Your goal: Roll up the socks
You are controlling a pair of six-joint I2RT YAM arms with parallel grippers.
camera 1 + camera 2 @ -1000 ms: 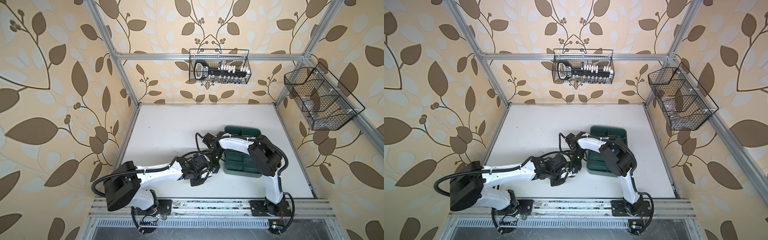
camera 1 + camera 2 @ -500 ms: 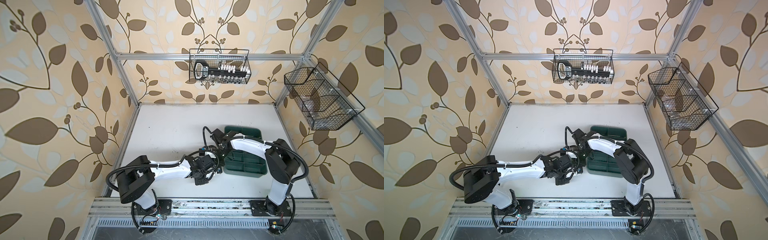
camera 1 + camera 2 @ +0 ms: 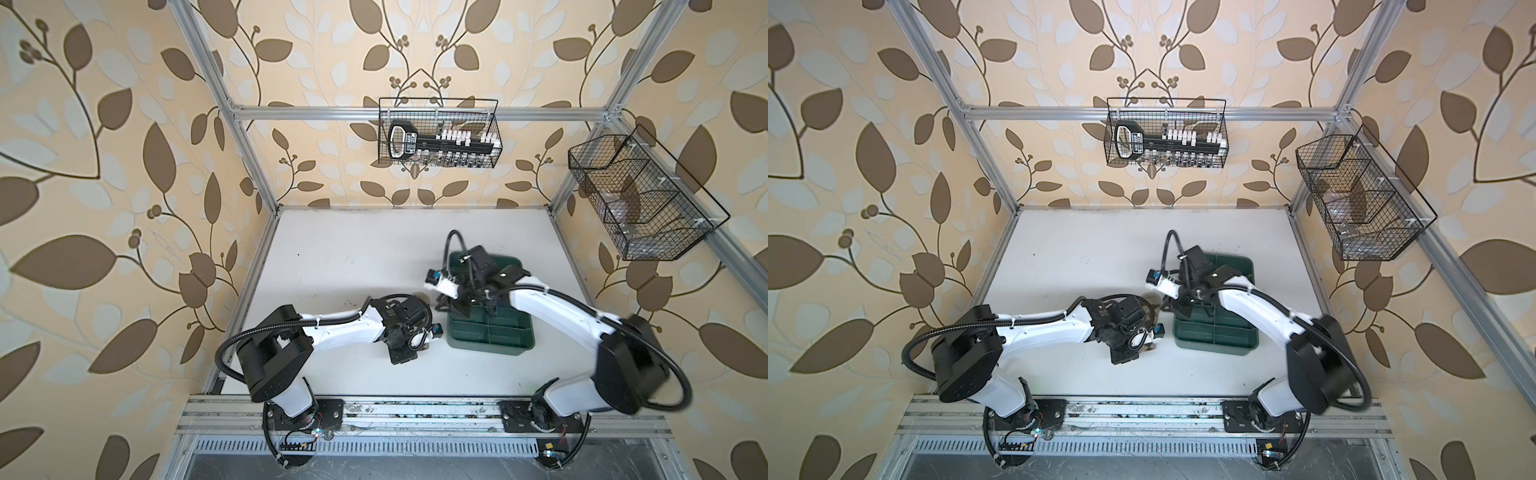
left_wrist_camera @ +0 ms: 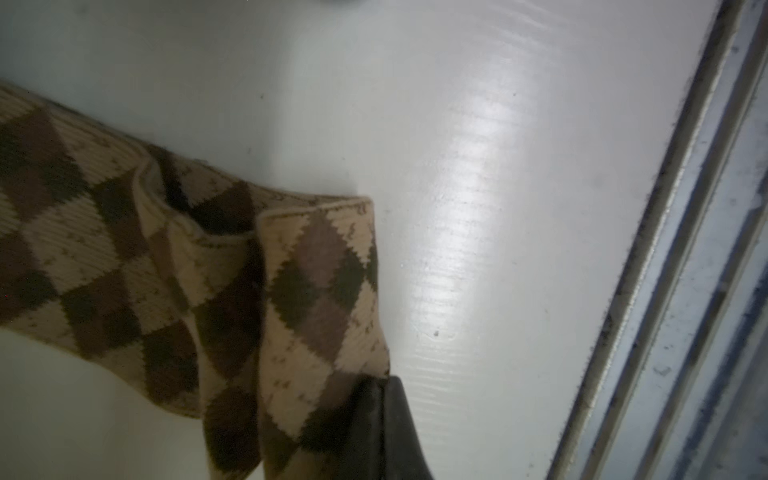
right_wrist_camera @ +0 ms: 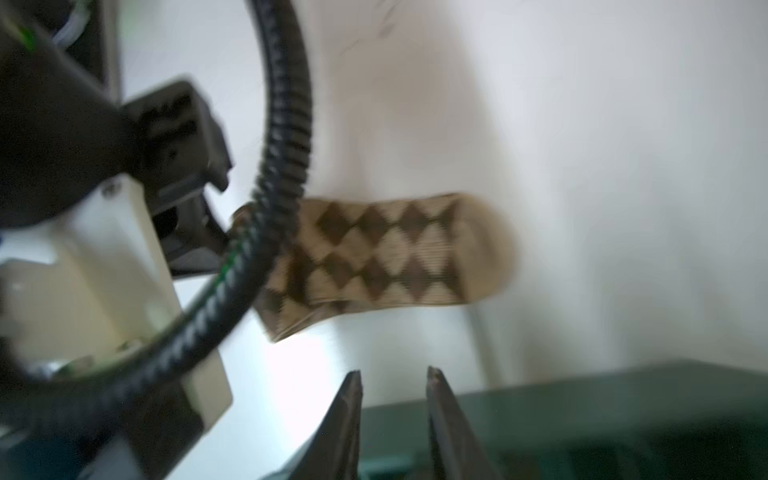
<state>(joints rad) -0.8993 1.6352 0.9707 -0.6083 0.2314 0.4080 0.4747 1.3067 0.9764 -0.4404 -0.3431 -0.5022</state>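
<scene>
Left wrist: left gripper (image 4: 380, 401) clamps tan sock (image 4: 320, 291) edge (open table (image 4: 498, 166) beside); right gripper (image 5: 395, 378) narrowly parted.

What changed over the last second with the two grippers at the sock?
The left gripper closed on the folded end of the tan argyle sock. The right gripper opened and drew back from the sock to the edge of the green tray, its elbow swinging outward; its jaws now hold nothing. The tray stayed put.
</scene>
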